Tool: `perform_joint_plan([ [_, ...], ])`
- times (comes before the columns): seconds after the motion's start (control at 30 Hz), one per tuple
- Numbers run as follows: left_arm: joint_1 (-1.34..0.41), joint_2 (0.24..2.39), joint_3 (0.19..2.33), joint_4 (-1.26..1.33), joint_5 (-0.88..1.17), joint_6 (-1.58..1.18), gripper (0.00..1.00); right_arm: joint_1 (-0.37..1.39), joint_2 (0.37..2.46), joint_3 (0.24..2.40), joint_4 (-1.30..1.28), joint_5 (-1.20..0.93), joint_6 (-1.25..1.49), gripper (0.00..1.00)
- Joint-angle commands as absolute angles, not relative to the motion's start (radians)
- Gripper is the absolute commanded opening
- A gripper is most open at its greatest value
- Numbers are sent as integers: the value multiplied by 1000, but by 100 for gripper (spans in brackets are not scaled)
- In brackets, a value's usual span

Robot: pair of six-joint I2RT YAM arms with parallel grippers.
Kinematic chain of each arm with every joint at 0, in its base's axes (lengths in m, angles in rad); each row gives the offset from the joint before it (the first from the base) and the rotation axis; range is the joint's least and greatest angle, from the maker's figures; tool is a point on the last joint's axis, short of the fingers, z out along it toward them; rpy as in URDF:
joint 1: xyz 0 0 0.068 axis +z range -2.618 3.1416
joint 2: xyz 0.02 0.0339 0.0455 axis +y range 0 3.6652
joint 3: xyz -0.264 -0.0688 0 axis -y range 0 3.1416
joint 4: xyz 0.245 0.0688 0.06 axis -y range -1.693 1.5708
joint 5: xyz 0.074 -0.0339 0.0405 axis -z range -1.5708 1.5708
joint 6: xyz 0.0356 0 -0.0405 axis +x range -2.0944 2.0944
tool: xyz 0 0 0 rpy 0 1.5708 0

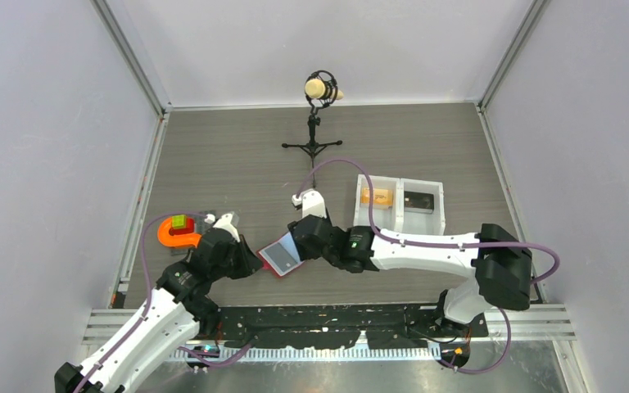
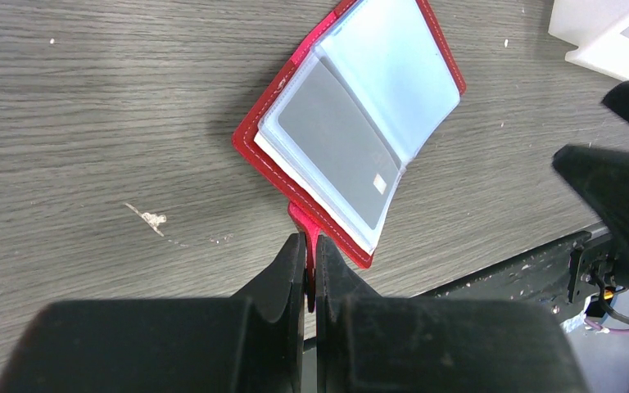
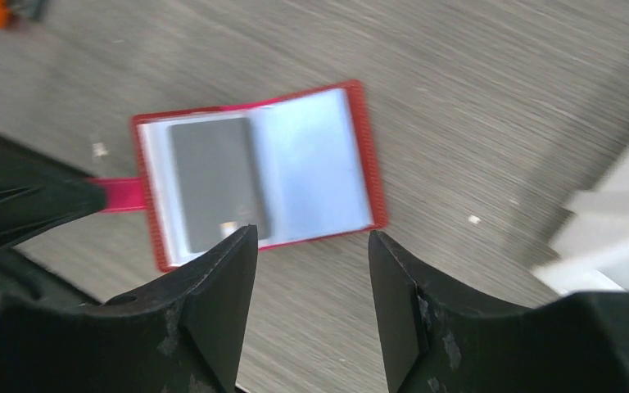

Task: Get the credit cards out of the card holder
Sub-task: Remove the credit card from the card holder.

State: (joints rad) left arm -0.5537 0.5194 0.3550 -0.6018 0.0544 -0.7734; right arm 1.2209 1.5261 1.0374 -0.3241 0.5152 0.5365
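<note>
The red card holder (image 1: 281,257) is held open above the table between the two arms, its pale blue-grey pockets facing up. A dark grey credit card (image 2: 337,146) sits inside the left pocket. My left gripper (image 2: 311,250) is shut on the holder's red tab (image 2: 301,219) at its near edge. In the right wrist view the holder (image 3: 315,164) and the grey card (image 3: 215,182) lie just beyond my right gripper (image 3: 311,237). That gripper is open with nothing between its fingers, hovering over the holder's edge. No other card shows.
A white two-compartment tray (image 1: 399,182) stands to the right, with an orange block (image 1: 376,196) and a dark flat piece (image 1: 418,201) in it. An orange curved part with a green block (image 1: 178,232) lies at the left. A small stand (image 1: 314,123) stands at the back. The table's front edge (image 2: 500,274) is close by.
</note>
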Motion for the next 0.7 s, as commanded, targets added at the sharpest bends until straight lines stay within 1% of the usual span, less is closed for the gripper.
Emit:
perform_joint_plan([
  [0.0,-551,523,388,-591,68,-756,0,1220,1531,998,-77,293,417,59],
  [0.1,-551,526,387,-592,62,-759,0,1200,1574,989,10,164,384,63],
  [0.23,-551,543,390,-608,44,-766,0,1173,1642,986,78,93,362,68],
  [0.43,-551,560,397,-598,60,-765,0,1167,1738,1020,104,61,336,72],
  [0.67,-551,549,395,-603,53,-765,0,1167,1787,1022,122,44,337,74],
])
